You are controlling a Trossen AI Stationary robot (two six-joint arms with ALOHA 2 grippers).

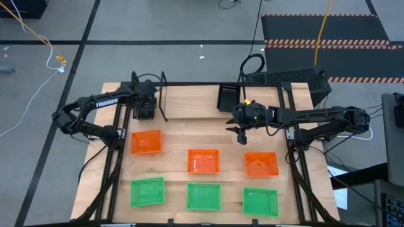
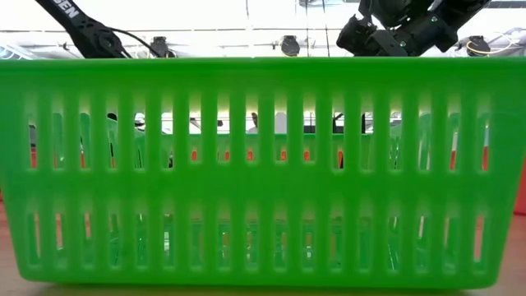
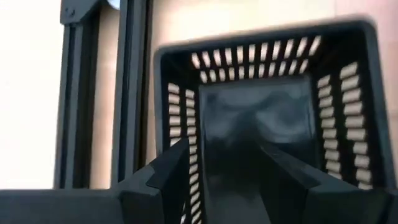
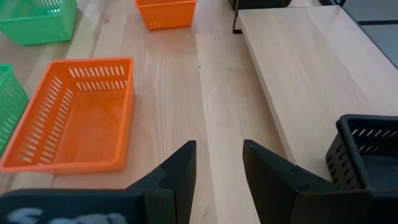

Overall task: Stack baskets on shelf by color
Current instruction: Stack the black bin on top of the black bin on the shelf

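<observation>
In the high view, three orange baskets [image 1: 146,142] [image 1: 203,161] [image 1: 261,164] sit in a row on the table, with three green baskets [image 1: 147,192] [image 1: 204,196] [image 1: 260,202] in front of them. One black basket [image 1: 228,96] rests on the raised far board. Another black basket [image 3: 261,124] lies under my left gripper [image 3: 224,146] [image 1: 145,110], beside the shelf's upright looped bar [image 1: 163,94]. That gripper is open. My right gripper [image 4: 219,146] [image 1: 240,135] hangs open above bare wood between the black basket [image 4: 367,155] and an orange basket [image 4: 78,115]. My left gripper hangs open over the black basket from above. One finger [image 3: 177,171] overlaps the basket's side wall [image 3: 180,112] and the other sits over its floor. I cannot tell whether either finger touches the basket.
A green basket [image 2: 263,164] fills the low view and hides the table behind it. Black table frame rails [image 1: 117,157] [image 1: 297,157] run along both sides. The raised board's edge [image 4: 249,81] steps up near my right gripper. A keyboard [image 1: 287,77] lies beyond the far edge.
</observation>
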